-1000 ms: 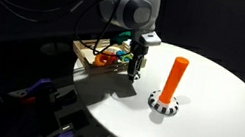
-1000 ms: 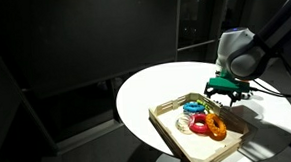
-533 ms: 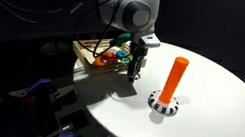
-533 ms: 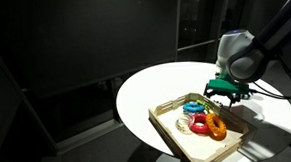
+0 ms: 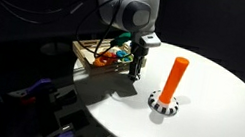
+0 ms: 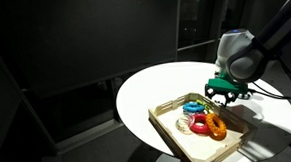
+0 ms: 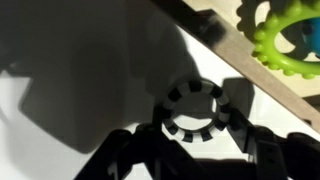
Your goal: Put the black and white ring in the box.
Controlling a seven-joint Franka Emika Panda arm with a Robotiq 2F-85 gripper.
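The black and white ring (image 7: 192,132) lies flat on the white table, just outside the box's wooden wall (image 7: 232,52). My gripper (image 7: 198,113) reaches down around it, one dark finger pressed to each side, shut on the ring. In both exterior views the gripper (image 5: 136,73) (image 6: 224,95) stands low at the table beside the box (image 5: 88,58) (image 6: 175,140). The fingers hide the ring there.
Several coloured rings (image 6: 204,121) fill the box, among them a green toothed one (image 7: 285,42). A tall orange peg (image 5: 173,75) on a checkered base (image 5: 163,105) stands close by on the round white table (image 5: 219,126). The surroundings are dark.
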